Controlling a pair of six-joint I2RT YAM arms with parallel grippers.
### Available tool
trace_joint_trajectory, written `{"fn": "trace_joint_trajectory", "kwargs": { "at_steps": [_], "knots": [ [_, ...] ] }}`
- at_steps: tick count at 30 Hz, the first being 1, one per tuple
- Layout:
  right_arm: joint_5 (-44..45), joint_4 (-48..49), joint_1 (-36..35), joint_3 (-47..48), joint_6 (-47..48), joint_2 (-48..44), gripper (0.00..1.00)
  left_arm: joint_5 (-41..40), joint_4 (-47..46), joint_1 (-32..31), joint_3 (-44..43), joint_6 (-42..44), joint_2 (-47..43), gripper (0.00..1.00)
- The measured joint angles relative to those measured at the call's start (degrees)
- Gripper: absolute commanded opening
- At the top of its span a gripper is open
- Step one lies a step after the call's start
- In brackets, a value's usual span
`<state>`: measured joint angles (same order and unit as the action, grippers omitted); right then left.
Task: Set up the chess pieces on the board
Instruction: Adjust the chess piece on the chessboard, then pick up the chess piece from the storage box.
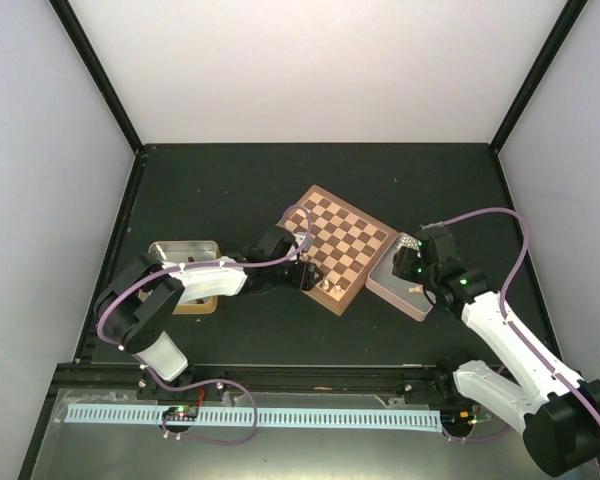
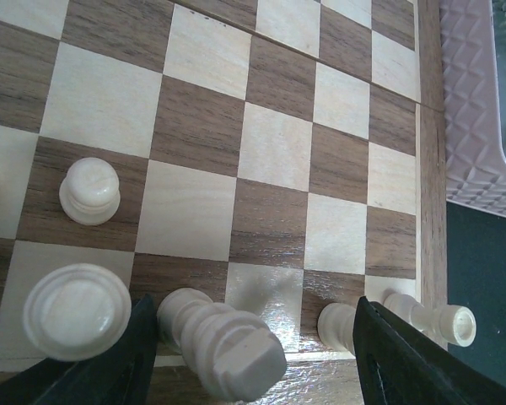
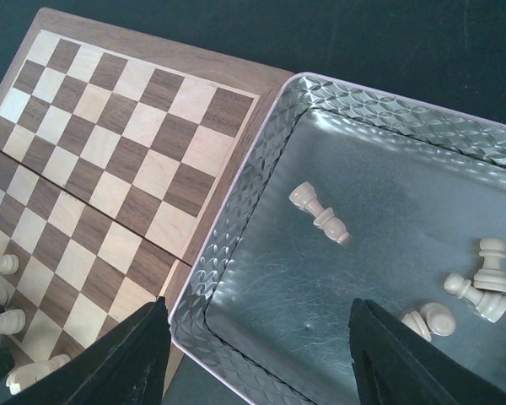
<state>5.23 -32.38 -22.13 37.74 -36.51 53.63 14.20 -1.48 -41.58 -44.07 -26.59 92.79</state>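
Note:
The chessboard (image 1: 342,242) lies mid-table. My left gripper (image 1: 307,277) is open, low over its near corner. In the left wrist view the board (image 2: 270,160) fills the frame and a pale castle-topped chessman (image 2: 223,342) stands between my spread fingers (image 2: 139,354), close to the left one and not gripped. Other pale pieces stand nearby: one (image 2: 89,191), another (image 2: 76,310) and a third (image 2: 337,325); one more (image 2: 430,319) lies on the border. My right gripper (image 3: 261,359) is open and empty above the grey tray (image 3: 236,219), which holds a lying pale piece (image 3: 319,213) and several more (image 3: 476,291).
The grey tray (image 1: 392,285) touches the board's right side. A metal tin on a yellow-wood tray (image 1: 185,250) sits at the left, behind my left arm. A few pale pieces (image 3: 0,263) stand along the board's near edge. Black frame posts bound the dark table.

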Motion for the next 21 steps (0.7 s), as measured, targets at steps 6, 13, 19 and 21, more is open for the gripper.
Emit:
{"fn": "trace_joint_trajectory", "kwargs": {
  "at_steps": [6, 13, 19, 21],
  "knots": [
    [0.0, 0.0, 0.0, 0.0, 0.1, 0.3, 0.59, 0.0, 0.0, 0.0, 0.0, 0.0, 0.0, 0.70],
    [0.2, 0.1, 1.5, 0.2, 2.9, 7.0, 0.50, -1.6, 3.3, 0.0, 0.4, -0.2, -3.6, 0.76],
    [-0.1, 0.8, 4.1, 2.1, 7.6, 17.5, 0.39, -2.9, 5.6, 0.2, 1.9, -0.9, -12.0, 0.76],
    [-0.5, 1.4, 4.6, 3.3, 9.2, 20.8, 0.38, -3.1, 5.8, 0.2, 2.5, -1.4, -14.7, 0.76]
  ]
}}
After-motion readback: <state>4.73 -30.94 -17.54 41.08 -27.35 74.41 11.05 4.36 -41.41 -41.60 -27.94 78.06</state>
